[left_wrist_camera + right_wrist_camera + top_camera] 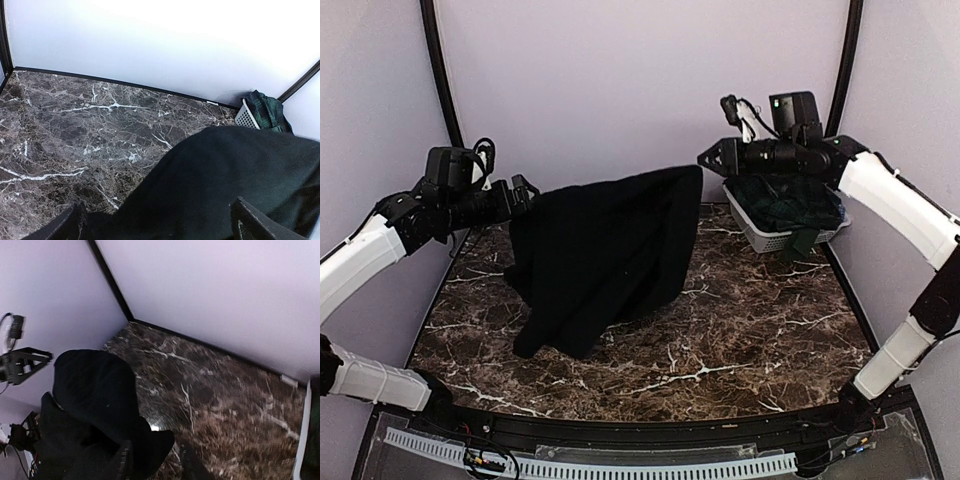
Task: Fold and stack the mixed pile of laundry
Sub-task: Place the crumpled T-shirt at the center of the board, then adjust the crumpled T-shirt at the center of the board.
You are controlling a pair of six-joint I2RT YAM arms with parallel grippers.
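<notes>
Nearest the arms' bases, well to the left of the white basket (752,232) and nearer than it, the lower edge of the black cloth (600,260) pools in a soft heap on the marble table (740,340). From there the cloth hangs as a sheet, its top edge slung between the two arms and higher at the end towards the basket. It is plain matt black, with no print or seam I can make out, and it sags and wrinkles freely. I judge it light, limp and not slippery, best taken at the two top corners so its own weight pulls it flat.

The left gripper (523,190) is at the corner farthest from the basket. In the wrist view its fingers (250,222) are spread wide with cloth lying across the gap, so it seems to carry that corner rather than pinch it. The right gripper (708,158), just left of the basket and above it, has its fingers (190,467) parting to let go of the cloth's corner.

Farthest back, in the basket itself, lies the dark green tartan skirt (790,205), crumpled, with one end hanging over the near rim.
</notes>
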